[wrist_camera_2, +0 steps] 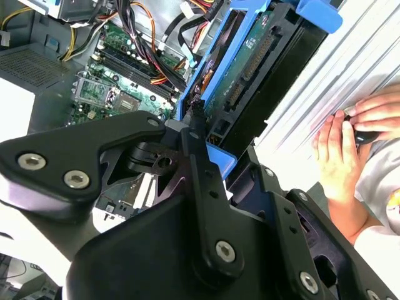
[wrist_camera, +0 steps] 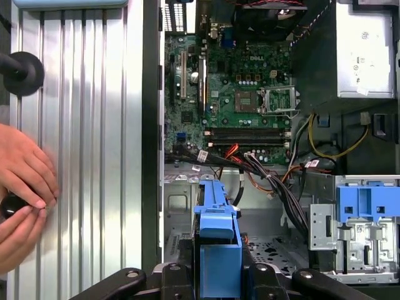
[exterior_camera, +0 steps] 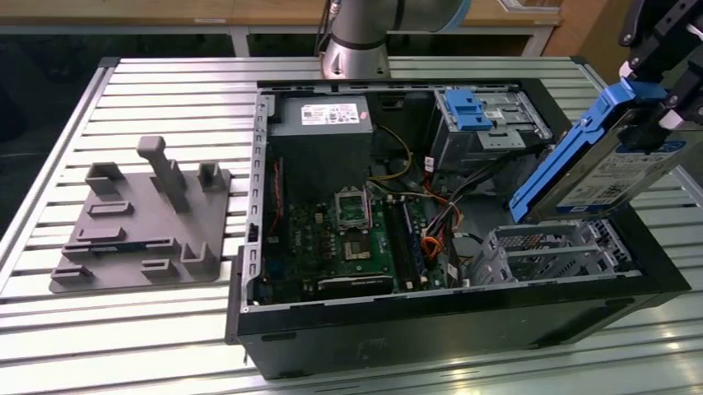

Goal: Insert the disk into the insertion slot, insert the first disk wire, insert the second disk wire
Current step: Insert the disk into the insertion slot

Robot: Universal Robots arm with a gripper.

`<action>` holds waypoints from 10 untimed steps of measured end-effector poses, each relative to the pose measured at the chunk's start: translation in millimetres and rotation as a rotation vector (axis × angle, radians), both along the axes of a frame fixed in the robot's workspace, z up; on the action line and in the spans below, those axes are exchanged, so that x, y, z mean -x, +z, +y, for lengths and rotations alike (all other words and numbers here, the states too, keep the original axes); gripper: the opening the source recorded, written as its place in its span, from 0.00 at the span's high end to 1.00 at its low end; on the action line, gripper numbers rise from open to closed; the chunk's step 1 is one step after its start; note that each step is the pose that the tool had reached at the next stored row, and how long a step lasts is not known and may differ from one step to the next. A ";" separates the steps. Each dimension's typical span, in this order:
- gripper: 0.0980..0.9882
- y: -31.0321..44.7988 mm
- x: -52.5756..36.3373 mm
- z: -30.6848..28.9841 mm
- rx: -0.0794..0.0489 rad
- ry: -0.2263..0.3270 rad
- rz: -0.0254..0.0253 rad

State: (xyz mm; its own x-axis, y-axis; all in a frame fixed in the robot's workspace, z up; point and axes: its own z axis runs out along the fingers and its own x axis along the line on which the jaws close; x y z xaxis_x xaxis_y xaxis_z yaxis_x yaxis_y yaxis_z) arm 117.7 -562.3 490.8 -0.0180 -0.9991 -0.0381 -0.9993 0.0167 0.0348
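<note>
My gripper [exterior_camera: 657, 105] is shut on the disk [exterior_camera: 610, 173], a silver drive in a bright blue caddy. The disk hangs tilted at the exterior view's right, its lower end just above the insertion slot [exterior_camera: 549, 251], a perforated silver cage in the open computer case's near corner. The second wrist view has black fingers [wrist_camera_2: 194, 134] clamping the caddy's end, with the disk [wrist_camera_2: 250, 69] reaching away over the case. In the first wrist view the blue caddy [wrist_camera: 217, 250] stands over the insertion slot [wrist_camera: 181, 203]. Loose black, red and orange wires [exterior_camera: 434, 230] lie beside the cage.
A taller cage with a blue latch [exterior_camera: 483, 115] sits at the back of the case, beside the power supply [exterior_camera: 321, 123] and motherboard [exterior_camera: 341, 239]. A grey fixture plate [exterior_camera: 143, 222] rests on the slatted table. A person's hands [wrist_camera: 22, 181] lie on the table outside the case.
</note>
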 end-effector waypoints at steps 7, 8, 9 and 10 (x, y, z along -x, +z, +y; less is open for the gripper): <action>0.70 0.0 1.6 0.0 0.000 0.000 -0.0356; 0.70 -0.1 1.9 0.0 0.000 0.000 -0.0373; 0.70 -0.1 2.0 0.0 0.000 0.000 -0.0375; 0.70 -0.1 2.1 0.0 0.000 0.000 -0.0376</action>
